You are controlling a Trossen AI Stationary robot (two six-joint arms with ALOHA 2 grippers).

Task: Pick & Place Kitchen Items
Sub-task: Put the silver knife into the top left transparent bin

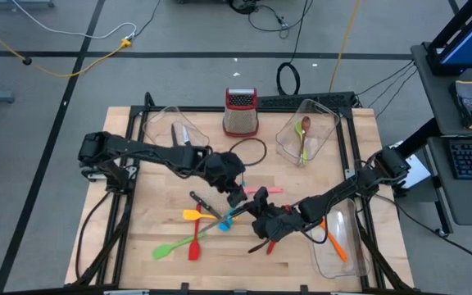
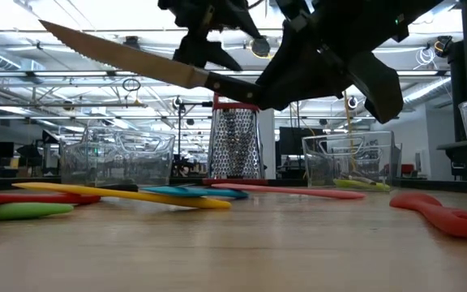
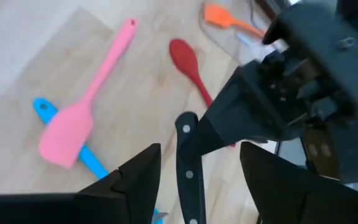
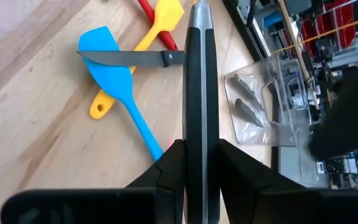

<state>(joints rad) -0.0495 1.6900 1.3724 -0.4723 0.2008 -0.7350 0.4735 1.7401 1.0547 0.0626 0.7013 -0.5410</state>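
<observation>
Right wrist view: right gripper (image 4: 194, 165) pinches a black-handled knife (image 4: 200, 93) above the worktop (image 4: 36, 112). Left gripper (image 3: 197, 171) stands spread around the same knife's handle.

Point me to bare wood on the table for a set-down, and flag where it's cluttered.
Free: the wood along the table right edge, between the spoon bin and the orange-spatula bin; also the front-left corner, left of the green spatula. Crowded: the centre, where both pincers meet over the yellow spatula, blue spatula and pink spatula.
</observation>
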